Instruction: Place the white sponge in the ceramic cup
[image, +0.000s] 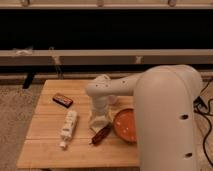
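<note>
At the jaws (beside the orange bowl (124, 128)) sits the white sponge (100, 121).

Your gripper (100, 119) hangs low over the middle of the table (45, 145). Taken from the jaws:
- bowl (126, 127) sits just right, on the table
- long item (103, 134) lies just in front, angled toward the bowl
- tube bottle (68, 127) lies to the left, near
- flat packet (62, 100) lies further left and behind
- the ceramic cup (114, 100) stands just behind and right, mostly hidden by the arm (165, 110)
</note>
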